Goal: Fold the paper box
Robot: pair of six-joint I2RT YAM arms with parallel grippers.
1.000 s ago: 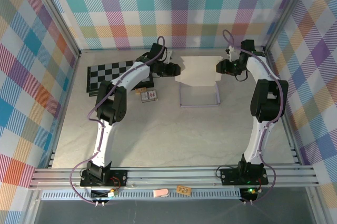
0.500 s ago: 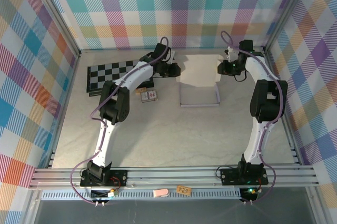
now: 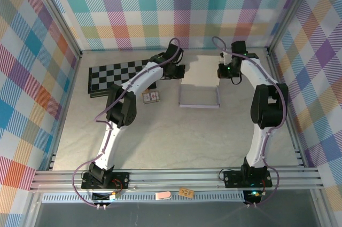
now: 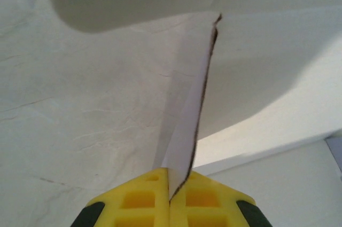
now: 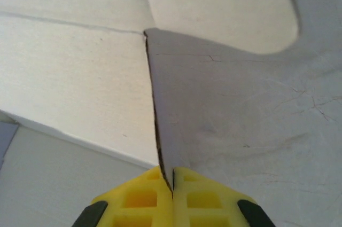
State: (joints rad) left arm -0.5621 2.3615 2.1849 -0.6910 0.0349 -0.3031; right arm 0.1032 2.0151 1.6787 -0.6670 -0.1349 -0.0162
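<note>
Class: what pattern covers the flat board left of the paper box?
Board: black-and-white checks; top external view.

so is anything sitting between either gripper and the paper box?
Nothing visible. The left gripper and the right gripper are each shut directly on a side flap of the paper box, one at each end, with the card edge running straight into the grip.

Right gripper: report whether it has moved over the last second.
Yes. The right gripper moved left, away from the rear right corner post and in against the paper box.
</note>
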